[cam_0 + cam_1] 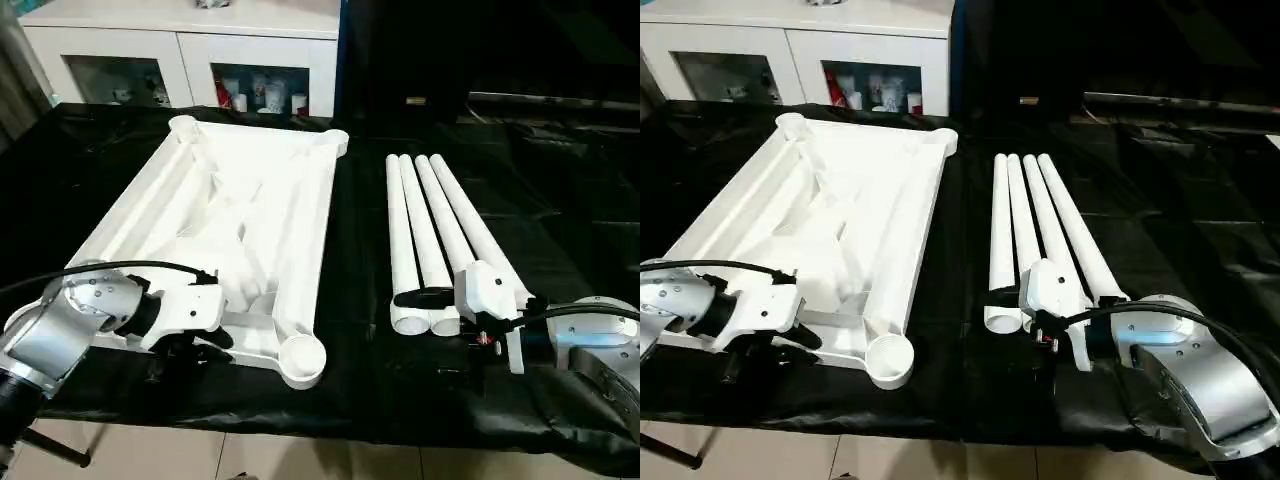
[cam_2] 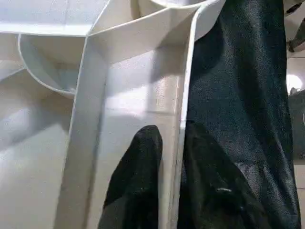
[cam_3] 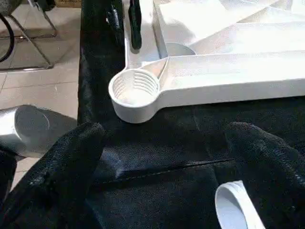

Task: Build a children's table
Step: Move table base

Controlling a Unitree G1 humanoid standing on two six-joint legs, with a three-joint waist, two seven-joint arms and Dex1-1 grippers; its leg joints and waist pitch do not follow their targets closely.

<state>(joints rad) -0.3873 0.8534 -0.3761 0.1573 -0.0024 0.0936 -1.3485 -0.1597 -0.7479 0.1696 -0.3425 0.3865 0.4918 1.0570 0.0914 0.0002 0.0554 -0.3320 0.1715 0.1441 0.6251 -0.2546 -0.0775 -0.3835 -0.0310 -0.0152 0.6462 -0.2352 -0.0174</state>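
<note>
Left gripper [image 2: 174, 157]: fingers pinching the tabletop [image 1: 250, 210] rim, forearm low
Right gripper [image 3: 167, 162]: fingers spread wide, level, by the legs [image 1: 435, 235]

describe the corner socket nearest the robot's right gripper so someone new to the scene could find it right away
On the black-draped table lies the white tabletop, ribbed underside up, left of four white legs. Follow its long edge facing the legs down to the near corner: the socket is the round open cup jutting out there. Unlike the far sockets beside the cabinet, it sits closest to the table's front edge, its threaded inside showing in the right wrist view.
</note>
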